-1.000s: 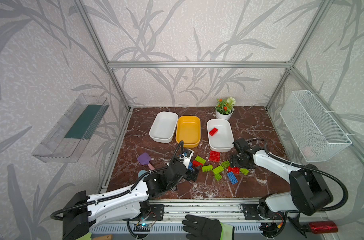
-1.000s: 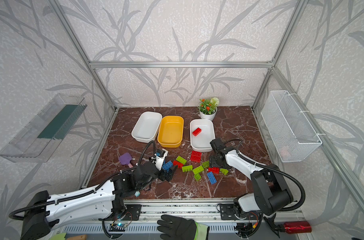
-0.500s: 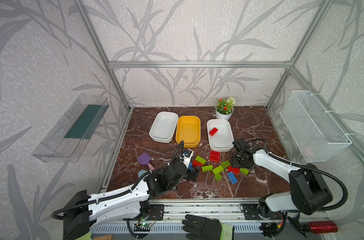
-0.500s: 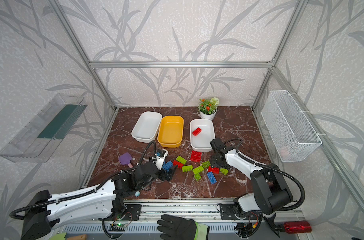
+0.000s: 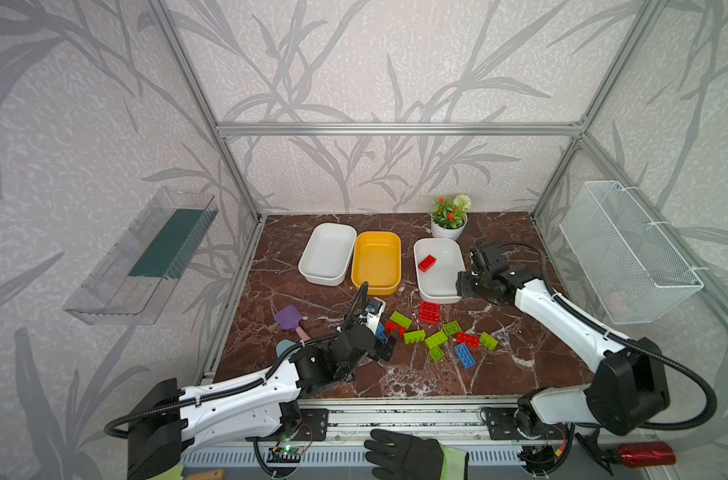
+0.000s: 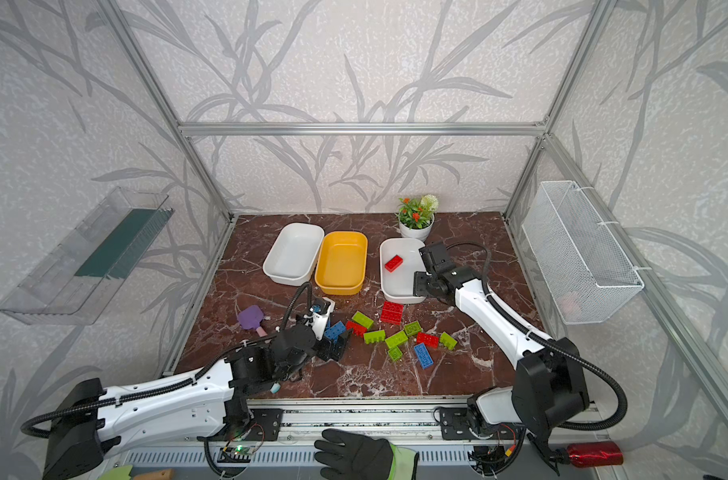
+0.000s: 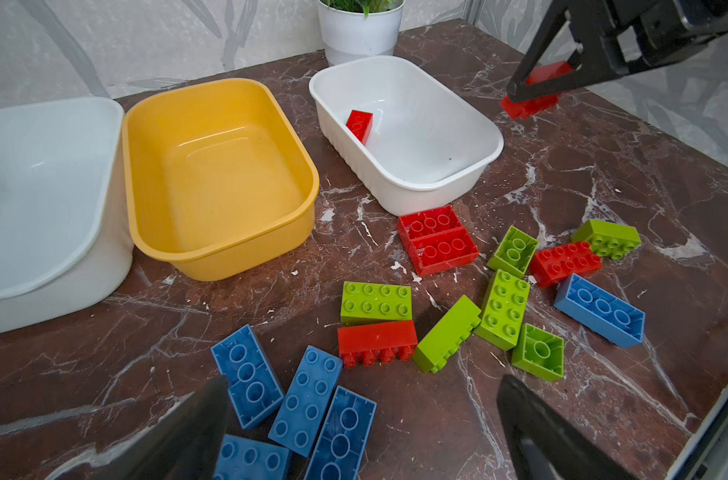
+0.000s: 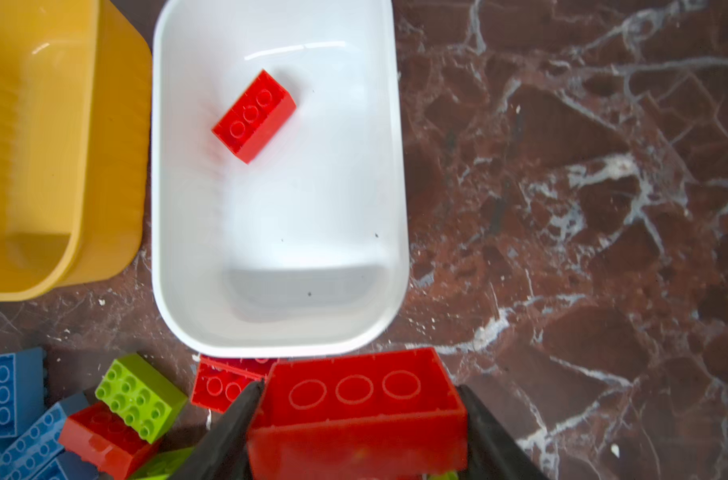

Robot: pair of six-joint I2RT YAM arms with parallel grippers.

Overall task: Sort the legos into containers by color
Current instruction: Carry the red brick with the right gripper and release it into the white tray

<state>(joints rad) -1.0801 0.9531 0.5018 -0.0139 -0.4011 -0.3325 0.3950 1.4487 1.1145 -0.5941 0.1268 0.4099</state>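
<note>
Gripping 1 red brick (image 8: 356, 411) beside the white tub (image 8: 279, 336).
It is clamped by its ends between the right fingers (image 8: 229, 432) by the tub's near rim; the left fingers (image 7: 179, 440) are spread wide over 4 blue bricks (image 7: 308, 399).

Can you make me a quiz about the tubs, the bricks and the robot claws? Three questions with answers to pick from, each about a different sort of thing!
1. The yellow tub is:
A. empty
B. full of blue bricks
C. upside down

2. The loose red brick lies in:
A. the yellow tub
B. the wire basket
C. the white tub by the flower pot

3. The gripped brick in the right gripper is:
A. blue
B. green
C. red

Answers:
1 A, its floor is bare in both top views.
2 C, the brick rests on that tub's white floor.
3 C, the right wrist view shows red plastic between the fingers.
</note>
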